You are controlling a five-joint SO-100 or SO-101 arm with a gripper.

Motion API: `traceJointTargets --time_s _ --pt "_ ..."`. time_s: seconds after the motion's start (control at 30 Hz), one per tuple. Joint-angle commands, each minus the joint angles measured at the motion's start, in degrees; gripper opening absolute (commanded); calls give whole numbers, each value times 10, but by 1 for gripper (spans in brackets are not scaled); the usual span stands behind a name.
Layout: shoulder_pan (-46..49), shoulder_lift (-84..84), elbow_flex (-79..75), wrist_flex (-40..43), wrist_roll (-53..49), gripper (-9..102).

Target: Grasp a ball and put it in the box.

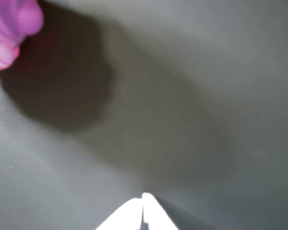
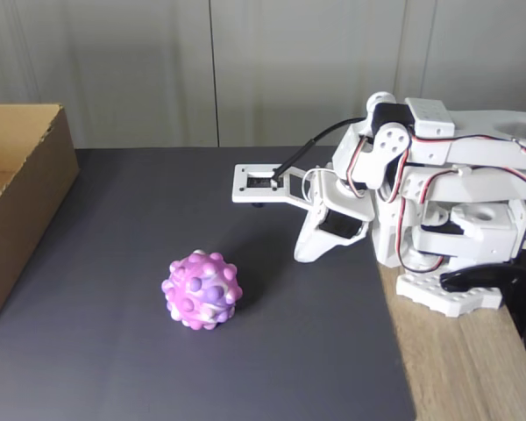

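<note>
One ball (image 2: 202,290), one cardboard box (image 2: 22,189), one robot arm (image 2: 421,189), one dark mat (image 2: 272,351)

I sit in what looks like a hobbyist's desk corner in a home or small office, not a fitted lab. My white printed arm (image 2: 438,193), with its bare servo wires, is fixed at the right edge of a light wooden desk (image 2: 460,368). A dark grey mat (image 2: 158,368) is laid over most of that desk as my work surface. Behind it stands a plain pale panelled wall (image 2: 210,70), and a brown cardboard box (image 2: 22,202) rests at the mat's left edge.
</note>
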Motion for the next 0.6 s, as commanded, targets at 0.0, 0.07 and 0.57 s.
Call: traceJointTargets --time_s 0.0,0.07,0.57 --pt "-4 -4 0 8 -3 0" --pt "-4 -4 0 8 -3 0" --pt "24 -4 0 10 -5 0"
